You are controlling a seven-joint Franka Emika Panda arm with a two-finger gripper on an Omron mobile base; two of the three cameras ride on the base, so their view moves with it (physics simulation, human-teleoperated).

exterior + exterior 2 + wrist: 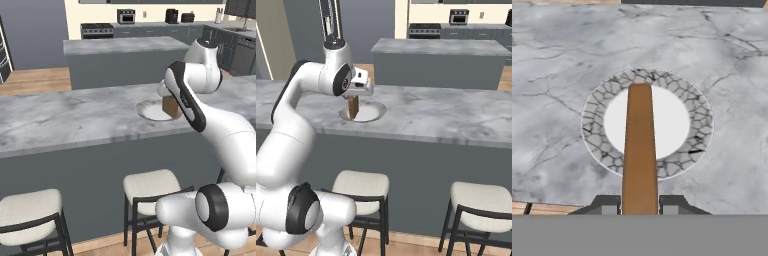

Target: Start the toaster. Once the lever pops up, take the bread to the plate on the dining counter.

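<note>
Brown bread (640, 150); plate (684, 107) white-centred, mottled grey rim; grey-veined marble dining counter (557, 60)

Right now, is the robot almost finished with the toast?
Nearly. Done: the flat brown toast slice has left the toaster and reached the long grey-veined marble counter. In hand: the gripper is shut on it, edge-up over the small round white plate. Left: lay it down, let go.

Two cream-cushioned stools (478, 200) stand on a wooden floor (30, 80). Beyond sits a grey-topped island (125, 46), with dark cabinets (150, 32) against a cream wall (100, 10).
</note>
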